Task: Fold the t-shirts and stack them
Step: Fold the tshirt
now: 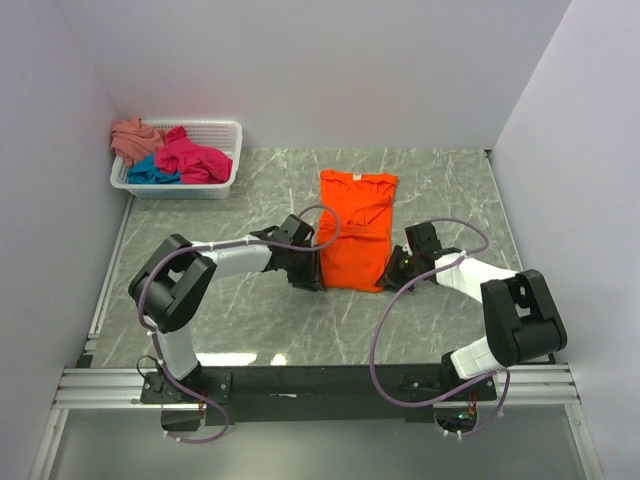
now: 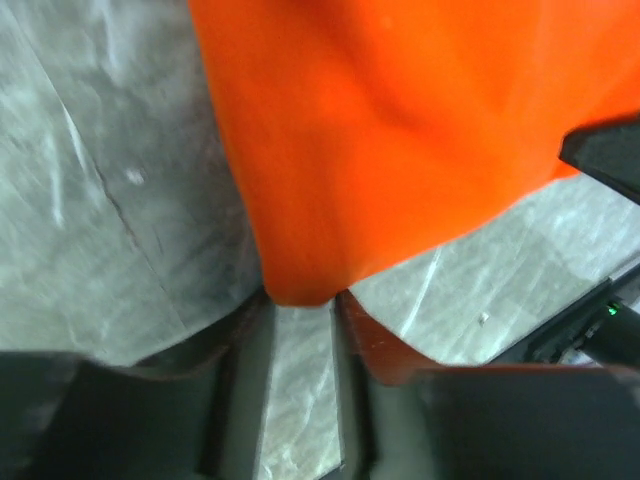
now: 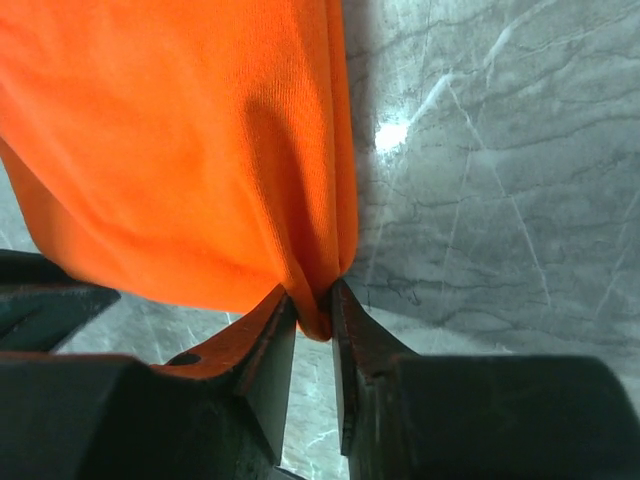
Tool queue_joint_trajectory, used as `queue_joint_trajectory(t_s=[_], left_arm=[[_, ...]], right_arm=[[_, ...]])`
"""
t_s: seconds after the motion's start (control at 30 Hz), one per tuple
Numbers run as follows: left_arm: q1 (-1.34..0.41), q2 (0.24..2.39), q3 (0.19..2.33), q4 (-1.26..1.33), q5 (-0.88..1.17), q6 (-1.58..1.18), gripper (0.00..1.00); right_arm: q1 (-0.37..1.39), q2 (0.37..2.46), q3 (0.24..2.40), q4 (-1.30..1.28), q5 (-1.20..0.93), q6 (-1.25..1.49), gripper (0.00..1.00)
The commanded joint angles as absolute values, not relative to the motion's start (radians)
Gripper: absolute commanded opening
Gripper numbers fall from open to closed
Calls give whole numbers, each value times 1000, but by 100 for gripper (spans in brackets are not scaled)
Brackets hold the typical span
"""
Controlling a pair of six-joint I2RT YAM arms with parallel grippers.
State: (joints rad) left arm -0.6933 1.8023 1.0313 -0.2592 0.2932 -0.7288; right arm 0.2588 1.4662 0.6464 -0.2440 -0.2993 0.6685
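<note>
The bright orange t-shirt lies in the middle of the table, folded into a long narrow strip with its collar at the far end. My left gripper is at its near left corner and my right gripper at its near right corner. In the left wrist view the gripper is closing on the corner of the orange cloth. In the right wrist view the gripper pinches a bunched orange hem. The magenta-pink, teal-blue and salmon-pink t-shirts lie crumpled in the basket.
The white lattice basket stands at the far left corner of the grey marble table. White walls close in the left, back and right sides. The arms' black mounting rail runs along the near edge.
</note>
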Motion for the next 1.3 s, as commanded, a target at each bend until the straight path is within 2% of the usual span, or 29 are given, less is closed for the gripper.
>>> queue_joint_trajectory(t_s=[0.0,0.07,0.1,0.17,0.3,0.6,0.8,0.9,1.03,1.27], left_arm=[[-690,1858,1058,-262,213,-729,33],[-692,1873,1068,-256,216,-730,19],[-692,1879,1072,-262,216,-729,0],[-693,1879,1075,-267,209,-715,0],[-693,1810,1013,-221,192,-700,0],[-761,1646,859,-236,242,-713,1],[-833,1499,792,-356,164,-758,0],[-833,1430,836,-420,112,-764,1],[-827,1410,969,-427,34,-747,0],[-718,1521,1195,-368,3,-726,0]], right_arm=[[258,1471,611,-224,-278,666,26],[258,1480,603,-218,-288,667,24],[258,1485,601,-213,-291,666,19],[258,1489,592,-206,-279,667,9],[259,1502,597,-215,-256,672,0],[336,1385,516,-273,-273,681,0],[452,1156,471,-412,-235,779,0],[454,1034,535,-518,-172,796,0],[431,980,673,-600,-74,759,0],[318,1165,917,-574,-64,655,0]])
